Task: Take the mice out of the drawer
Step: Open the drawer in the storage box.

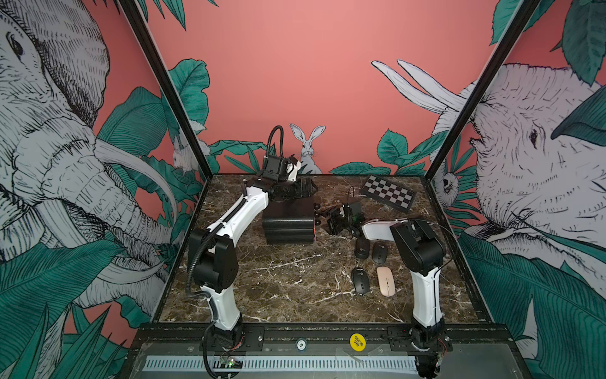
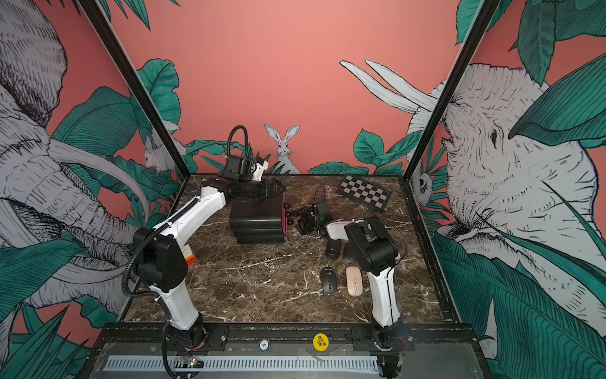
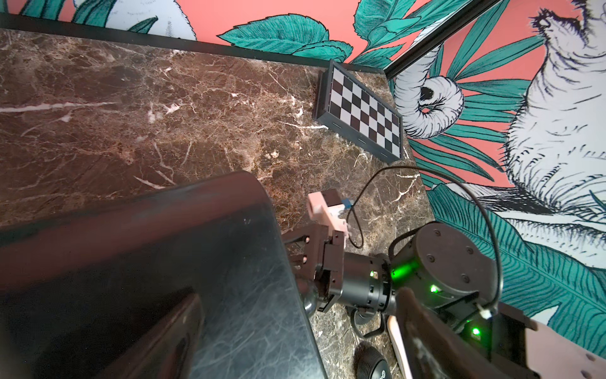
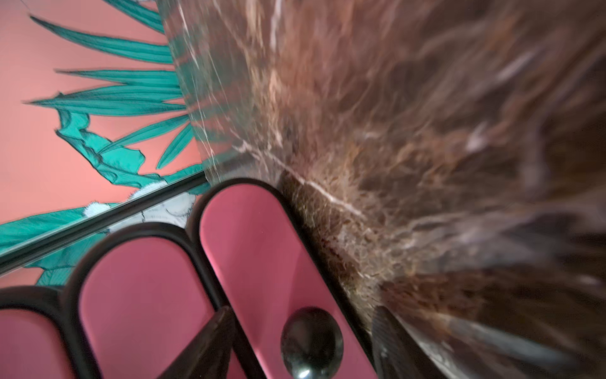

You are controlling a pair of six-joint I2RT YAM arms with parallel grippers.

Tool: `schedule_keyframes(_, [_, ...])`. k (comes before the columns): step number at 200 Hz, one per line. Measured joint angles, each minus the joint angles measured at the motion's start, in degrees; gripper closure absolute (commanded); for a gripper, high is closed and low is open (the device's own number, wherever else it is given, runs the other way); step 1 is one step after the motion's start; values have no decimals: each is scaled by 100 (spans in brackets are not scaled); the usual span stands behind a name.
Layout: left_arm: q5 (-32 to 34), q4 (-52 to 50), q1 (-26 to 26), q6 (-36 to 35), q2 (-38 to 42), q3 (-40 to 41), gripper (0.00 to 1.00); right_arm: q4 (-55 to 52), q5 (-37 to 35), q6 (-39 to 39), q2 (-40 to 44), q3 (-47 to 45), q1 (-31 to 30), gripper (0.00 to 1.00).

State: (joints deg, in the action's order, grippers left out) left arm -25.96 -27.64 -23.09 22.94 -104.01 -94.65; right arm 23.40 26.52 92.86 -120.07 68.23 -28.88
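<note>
One right pincer (image 4: 301, 308), spread astride the drawer knob (image 4: 311, 341) (gap plain in wrist view only)

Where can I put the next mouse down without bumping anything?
Widest bare marble: in front of the drawer unit, between the left arm and the near black mouse; also the strip along the front rail. Crowded: beside the right arm, where that mouse, the pink mouse and two more black mice cluster, and at the knobs by the right pincer.
</note>
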Motion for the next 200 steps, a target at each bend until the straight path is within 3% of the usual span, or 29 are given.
schedule_keyframes(16, [-4,20,-2,-2,-9,0,6,11,-20,94,0,-33,-31,49])
schedule_keyframes(51, [-17,33,-2,-22,-13,0,6,103,-98,319,-9,-136,-61,56])
schedule_keyframes(119, [-22,129,-2,-50,-13,57,6,413,-260,750,-142,-157,-170,58])
schedule_keyframes(200, [-26,247,-2,-48,-13,107,6,605,-435,1143,-170,-157,-299,67])
